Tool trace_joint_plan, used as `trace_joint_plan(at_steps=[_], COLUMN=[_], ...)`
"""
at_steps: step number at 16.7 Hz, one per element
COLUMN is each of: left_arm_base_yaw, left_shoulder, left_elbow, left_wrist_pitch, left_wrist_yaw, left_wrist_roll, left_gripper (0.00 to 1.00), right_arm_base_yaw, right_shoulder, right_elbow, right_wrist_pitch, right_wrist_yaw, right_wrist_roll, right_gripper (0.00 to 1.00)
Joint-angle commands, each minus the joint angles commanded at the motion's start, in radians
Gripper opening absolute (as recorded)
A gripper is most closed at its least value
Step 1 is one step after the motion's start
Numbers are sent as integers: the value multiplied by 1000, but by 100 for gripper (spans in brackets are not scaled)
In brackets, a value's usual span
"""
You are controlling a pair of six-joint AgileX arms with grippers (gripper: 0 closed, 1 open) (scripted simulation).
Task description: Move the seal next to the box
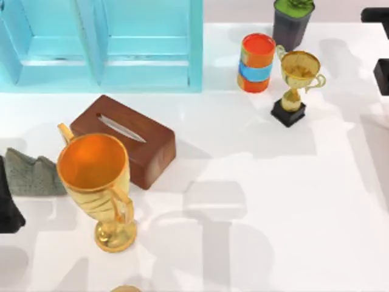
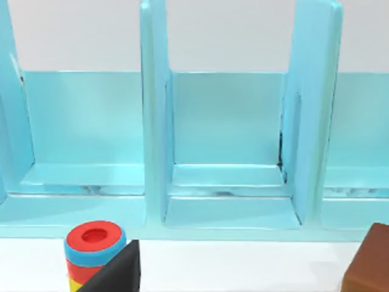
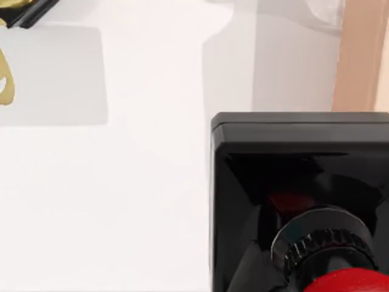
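The seal (image 3: 304, 207) is close up in the right wrist view: a black square block base with a silver collar and a red knob, standing on the white table. The box (image 1: 124, 139) is a brown wooden tissue box with a narrow slot, lying at an angle left of centre in the top view, and its corner (image 2: 371, 264) shows in the left wrist view. A black part of my right arm (image 1: 383, 76) sits at the far right edge, near the back. My left gripper (image 1: 6, 210) is parked at the left edge, below and left of the box.
A tall gold trophy (image 1: 97, 182) stands against the box's front. A light-blue cabinet (image 1: 103, 42) runs along the back left. An orange and blue cup stack (image 1: 256, 61), a small gold trophy (image 1: 295, 82) and a dark plant pot (image 1: 292, 21) stand back right. A grey lump (image 1: 33, 173) lies at left.
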Motion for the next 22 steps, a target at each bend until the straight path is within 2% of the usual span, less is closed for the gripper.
trace_joint_plan(at_steps=[3, 9, 15, 22], left_arm_base_yaw=[0, 0, 0, 0], left_shoulder=[0, 0, 0, 0], left_elbow=[0, 0, 0, 0], left_wrist_pitch=[0, 0, 0, 0], left_wrist_yaw=[0, 0, 0, 0], left_wrist_roll=[0, 0, 0, 0], left_gripper=[100, 100, 100, 100], right_arm_base_yaw=[-4, 1, 1, 1], right_shoulder=[-17, -63, -72, -72], right_elbow=[-72, -347, -386, -386], right_wrist_pitch=[62, 272, 310, 310], right_wrist_yaw=[-1, -2, -3, -3], right_wrist_roll=[3, 0, 0, 0], right_gripper=[0, 0, 0, 53])
